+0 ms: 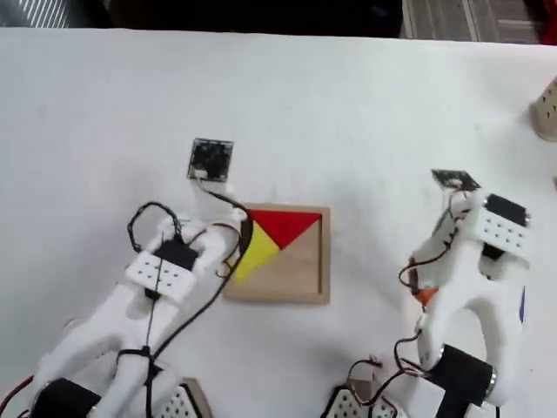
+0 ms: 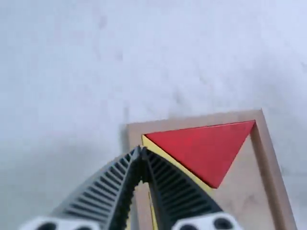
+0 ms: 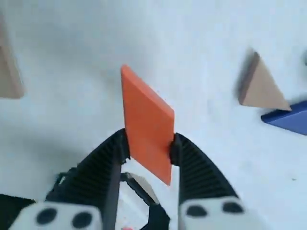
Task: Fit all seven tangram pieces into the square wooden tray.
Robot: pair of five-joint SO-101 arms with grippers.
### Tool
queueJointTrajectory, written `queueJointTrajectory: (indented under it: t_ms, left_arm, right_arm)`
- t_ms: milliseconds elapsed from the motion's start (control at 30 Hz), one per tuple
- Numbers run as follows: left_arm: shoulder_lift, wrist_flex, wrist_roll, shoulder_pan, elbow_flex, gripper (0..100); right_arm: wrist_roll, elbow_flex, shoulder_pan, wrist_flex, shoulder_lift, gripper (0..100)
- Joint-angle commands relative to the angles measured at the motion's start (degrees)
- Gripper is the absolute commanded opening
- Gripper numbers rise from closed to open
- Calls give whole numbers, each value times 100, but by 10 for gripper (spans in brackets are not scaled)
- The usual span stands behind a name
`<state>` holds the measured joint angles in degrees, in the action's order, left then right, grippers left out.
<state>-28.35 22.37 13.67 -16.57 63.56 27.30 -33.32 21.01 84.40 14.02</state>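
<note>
The square wooden tray (image 1: 318,293) lies mid-table and holds a red triangle (image 1: 285,225) and a yellow triangle (image 1: 253,253). In the left wrist view my left gripper (image 2: 142,154) is shut with nothing in it, its tips over the tray's (image 2: 271,158) corner by the yellow piece (image 2: 154,145) and the red triangle (image 2: 204,146). My right gripper (image 3: 149,143) is shut on an orange parallelogram (image 3: 146,122), held above the table; in the high view the orange piece (image 1: 425,296) peeks out under that arm, to the right of the tray.
A tan triangle (image 3: 261,88) and a blue piece (image 3: 289,118) lie on the table beyond the right gripper. A pale perforated object (image 1: 546,109) stands at the table's far right edge. Arm bases and cables crowd the near edge.
</note>
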Motion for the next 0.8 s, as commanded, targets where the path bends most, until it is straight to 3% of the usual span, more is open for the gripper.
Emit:
queueJointTrajectory:
  t_ms: [0, 400, 767]
  left_arm:
    - [-233, -149, 0, 198, -79, 24]
    - [-233, -343, 0, 198, -35, 24]
    - [-233, -352, 0, 180, -53, 24]
  right_arm:
    - [-607, 229, -673, -242, 57, 17]
    - [-2092, 202, -2853, -1270, 48, 17]
    - [-4123, 246, -3644, -2404, -1314, 18]
